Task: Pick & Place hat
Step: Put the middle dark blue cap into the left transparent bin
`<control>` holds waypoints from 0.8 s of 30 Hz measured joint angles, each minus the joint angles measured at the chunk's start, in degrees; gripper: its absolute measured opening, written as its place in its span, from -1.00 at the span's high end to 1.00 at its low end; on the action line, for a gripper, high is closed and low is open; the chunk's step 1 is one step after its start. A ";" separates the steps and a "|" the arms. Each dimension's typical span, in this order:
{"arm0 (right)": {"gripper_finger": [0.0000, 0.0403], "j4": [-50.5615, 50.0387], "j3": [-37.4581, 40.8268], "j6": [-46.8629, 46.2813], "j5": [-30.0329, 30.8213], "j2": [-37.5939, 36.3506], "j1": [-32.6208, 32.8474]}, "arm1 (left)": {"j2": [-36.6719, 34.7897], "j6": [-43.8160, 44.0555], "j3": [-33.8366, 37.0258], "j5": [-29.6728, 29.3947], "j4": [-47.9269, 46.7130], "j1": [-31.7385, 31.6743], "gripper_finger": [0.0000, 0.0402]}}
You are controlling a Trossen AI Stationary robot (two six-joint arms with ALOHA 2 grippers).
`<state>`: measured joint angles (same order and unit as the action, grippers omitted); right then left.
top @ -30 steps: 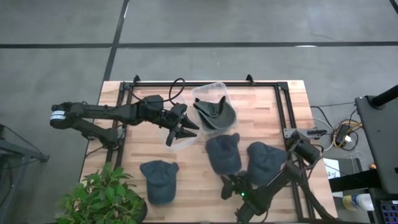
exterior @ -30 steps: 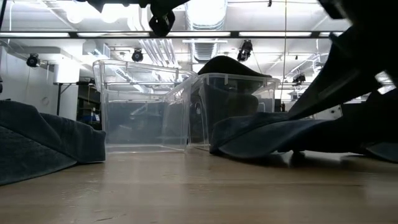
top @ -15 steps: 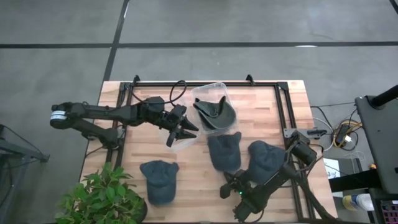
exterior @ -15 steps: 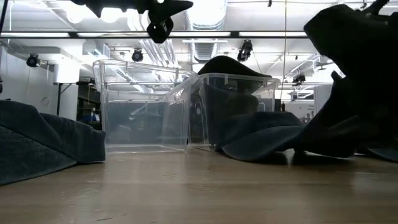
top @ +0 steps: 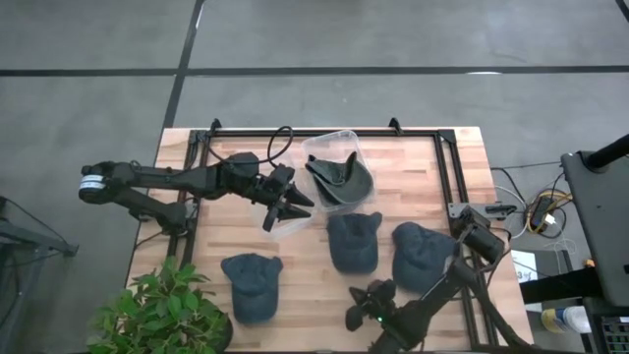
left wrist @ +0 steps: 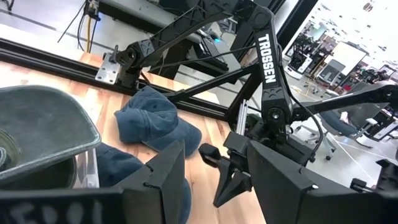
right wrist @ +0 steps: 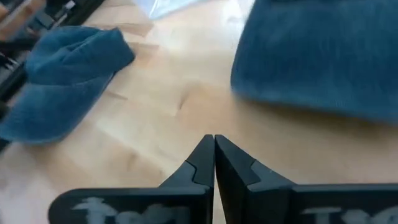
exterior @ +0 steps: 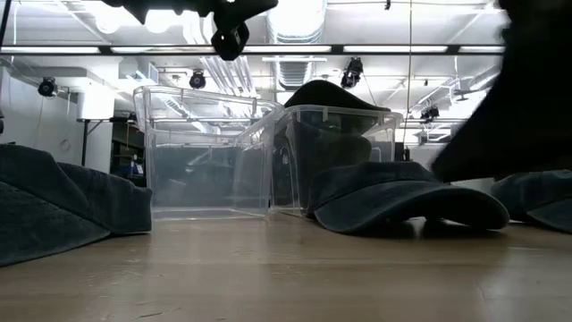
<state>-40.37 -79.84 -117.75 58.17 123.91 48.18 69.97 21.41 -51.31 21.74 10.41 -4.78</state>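
Observation:
Three blue hats lie on the wooden table: one at the near left [top: 251,283], one in the middle [top: 354,241] and one at the right [top: 423,256]. A dark green hat [top: 339,179] sits in a clear bin [top: 332,143] at the far middle. My left gripper [top: 287,211] is open and empty, hovering above a second clear bin [exterior: 206,152] beside it. My right gripper [top: 362,307] is shut and empty, low over bare wood just on the near side of the middle hat [right wrist: 323,62].
A potted plant [top: 162,310] stands at the near left corner. A black rail frame [top: 447,167] runs along the table's far and right sides. Bare wood [top: 305,295] lies between the near-left hat and my right gripper.
My right gripper has drawn back toward the table's near edge, away from the middle hat. That hat, partly under the arm a second ago, now lies flat on the table with its brim down. My left gripper has stayed above the bin.

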 joint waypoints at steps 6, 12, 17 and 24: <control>0.93 0.02 1.83 -13.09 0.15 -0.01 0.75 | 0.00 1.28 -0.02 -0.01 0.92 -0.02 0.17; 0.65 7.59 4.55 -13.04 0.56 -0.25 -0.44 | -0.04 2.25 -0.02 -0.01 0.95 0.00 0.17; 0.28 8.74 5.26 -13.12 0.57 -0.47 -0.54 | -0.04 2.25 0.02 -0.01 0.75 0.00 0.17; -0.12 8.72 5.29 -13.89 -0.12 -0.59 -2.30 | -0.04 2.23 0.02 -0.01 1.10 0.02 0.17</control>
<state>-31.65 -74.56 -131.64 58.05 123.32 45.88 69.93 23.64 -51.29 21.74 11.51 -4.75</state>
